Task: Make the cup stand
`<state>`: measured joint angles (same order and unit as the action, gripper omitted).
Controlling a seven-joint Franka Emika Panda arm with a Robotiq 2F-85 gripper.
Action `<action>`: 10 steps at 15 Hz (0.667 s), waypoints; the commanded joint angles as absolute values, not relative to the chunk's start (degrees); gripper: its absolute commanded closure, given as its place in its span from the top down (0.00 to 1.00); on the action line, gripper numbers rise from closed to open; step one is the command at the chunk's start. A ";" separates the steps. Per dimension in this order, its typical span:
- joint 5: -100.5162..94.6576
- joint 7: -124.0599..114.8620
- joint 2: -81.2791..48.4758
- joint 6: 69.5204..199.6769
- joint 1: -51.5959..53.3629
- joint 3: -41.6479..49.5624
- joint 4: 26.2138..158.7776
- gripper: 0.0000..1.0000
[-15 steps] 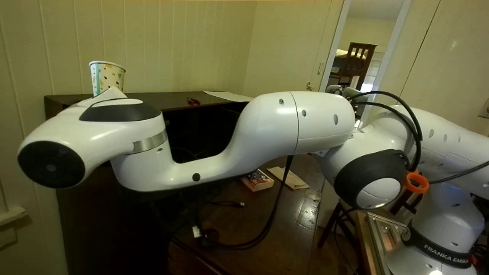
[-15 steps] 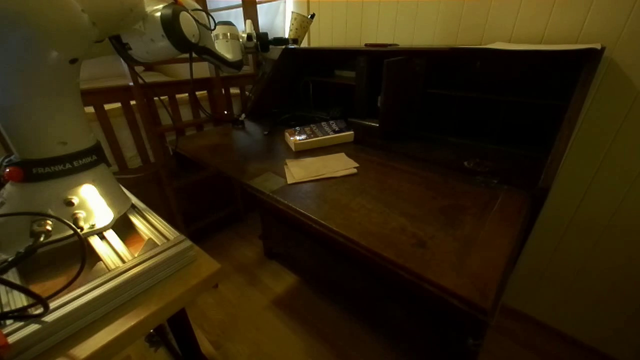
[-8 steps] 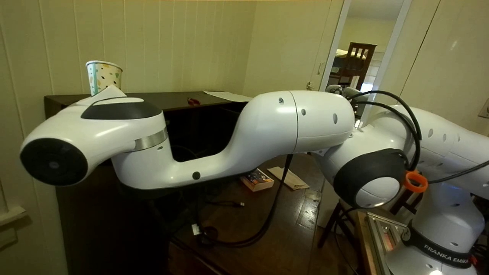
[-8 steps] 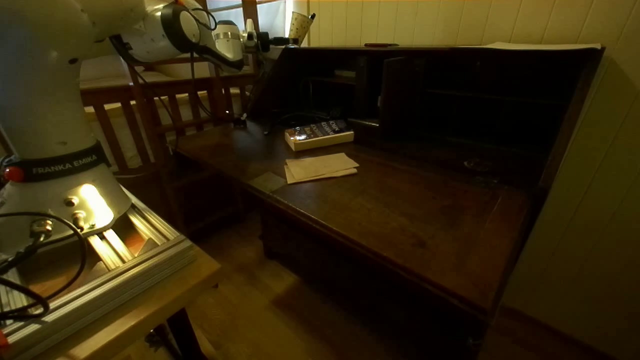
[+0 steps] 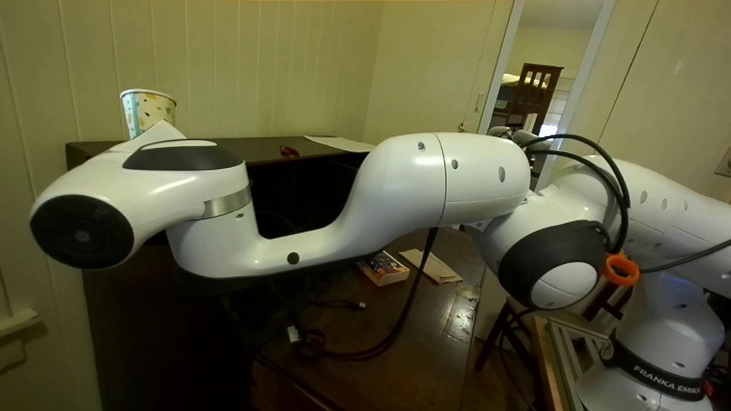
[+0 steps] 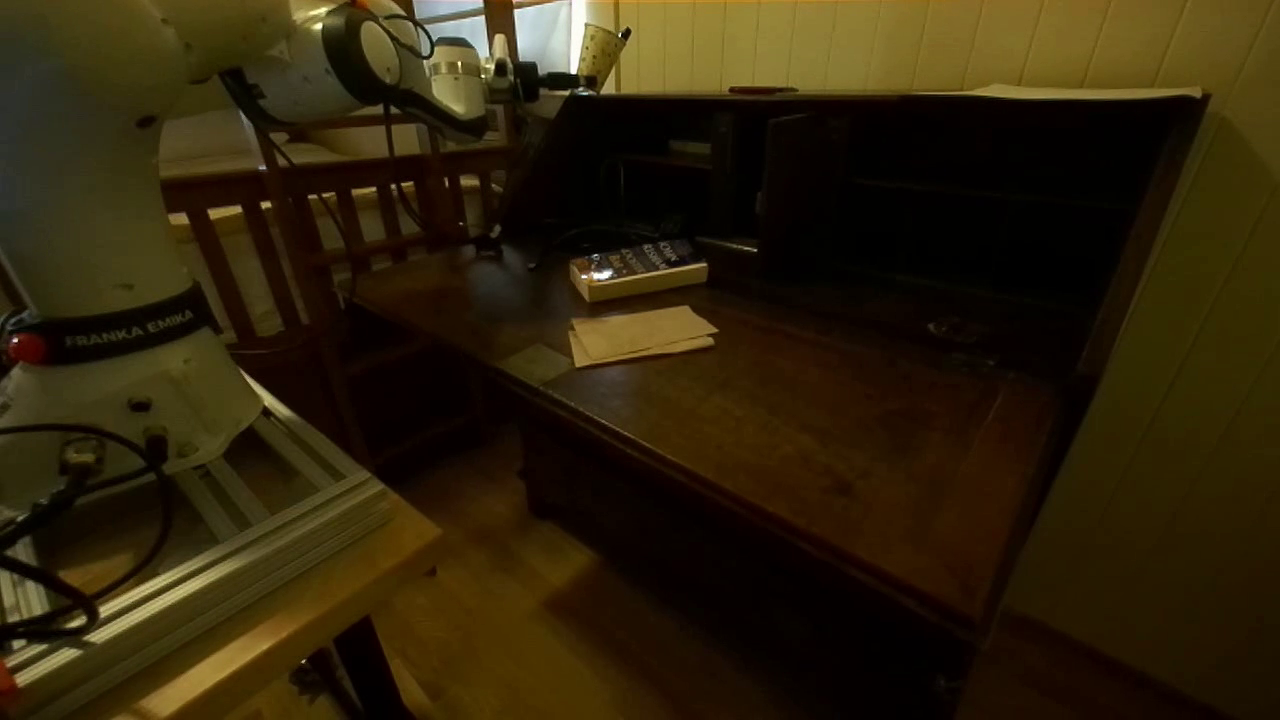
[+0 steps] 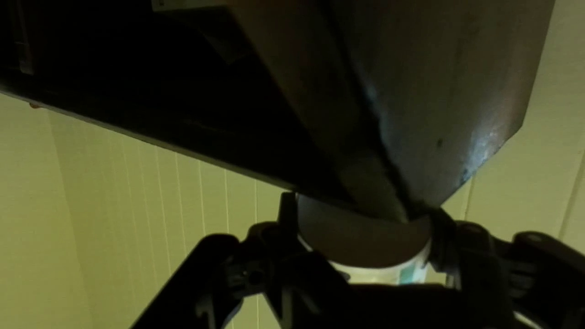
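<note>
The cup (image 5: pixel 147 111), white with coloured specks and a teal stripe, has its rim upward in both exterior views; in an exterior view the cup (image 6: pixel 602 55) leans a little. My gripper (image 7: pixel 364 221) is shut on it: dark fingers (image 7: pixel 288 208) press its sides from left and right in the wrist view. There the underside of the cup (image 7: pixel 365 249) shows as a dark disc, partly hidden behind the cabinet's top corner. Whether it touches the cabinet top, I cannot tell. My arm's wrist hides the cup's lower part and the gripper in an exterior view.
The dark cabinet top (image 5: pixel 251 149) carries a small red item (image 5: pixel 289 151) and a sheet of paper (image 5: pixel 341 144). On the desk below lie a book (image 6: pixel 638 270) and folded brown paper (image 6: pixel 643 335). Black cables (image 5: pixel 394 348) hang under my arm.
In an exterior view the cup has shifted left and slightly up, and the arm's wrist has risen a little. The grip looks unchanged. A bright light on the robot's base has gone dark.
</note>
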<state>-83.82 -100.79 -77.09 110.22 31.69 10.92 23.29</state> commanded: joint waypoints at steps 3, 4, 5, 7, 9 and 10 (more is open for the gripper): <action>-80.24 -97.92 -77.53 111.86 31.50 9.50 23.19 0.39; -80.23 -97.79 -77.55 111.91 31.50 9.53 23.17 0.39; -80.23 -97.61 -77.57 111.83 31.51 9.56 23.16 0.39; -80.38 -97.53 -77.77 112.17 31.52 9.67 23.15 0.39; -80.26 -97.30 -77.92 112.85 31.50 9.47 23.15 0.39; -80.21 -97.10 -77.98 113.07 31.54 9.40 23.14 0.39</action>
<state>-83.59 -98.92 -77.09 110.74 31.70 10.88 23.14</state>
